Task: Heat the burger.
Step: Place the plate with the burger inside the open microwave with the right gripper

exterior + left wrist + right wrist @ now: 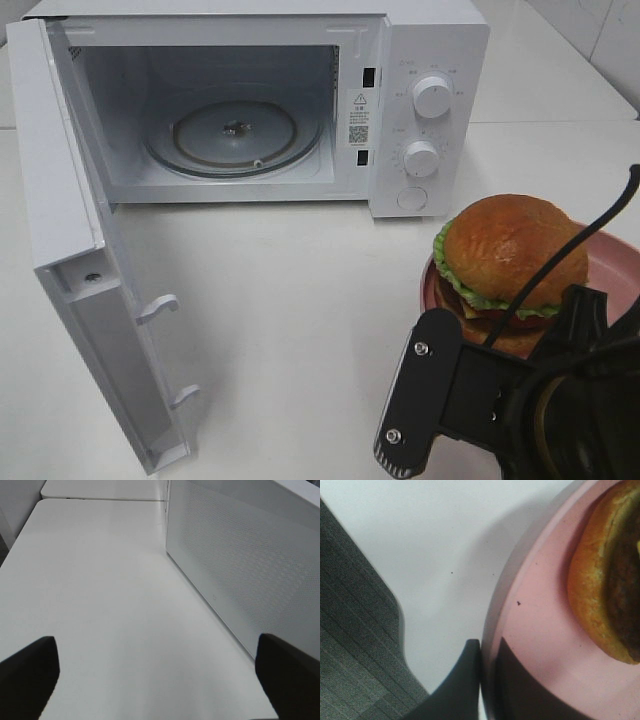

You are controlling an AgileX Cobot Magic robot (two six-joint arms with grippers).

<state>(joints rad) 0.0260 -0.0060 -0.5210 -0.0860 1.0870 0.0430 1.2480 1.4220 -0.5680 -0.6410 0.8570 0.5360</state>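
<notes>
The burger, with its glossy brown bun, lettuce and tomato, sits on a pink plate at the right of the white table. In the right wrist view the burger lies on the plate. My right gripper is shut on the plate's near rim, one dark finger outside and below it, the other on top. My right arm covers the plate's near side from above. My left gripper is open with nothing between its fingertips, well above the table.
A white microwave stands at the back, with its door swung wide to the left and a glass turntable inside. The door's perforated panel runs close beside my left gripper. Bare table lies between microwave and plate.
</notes>
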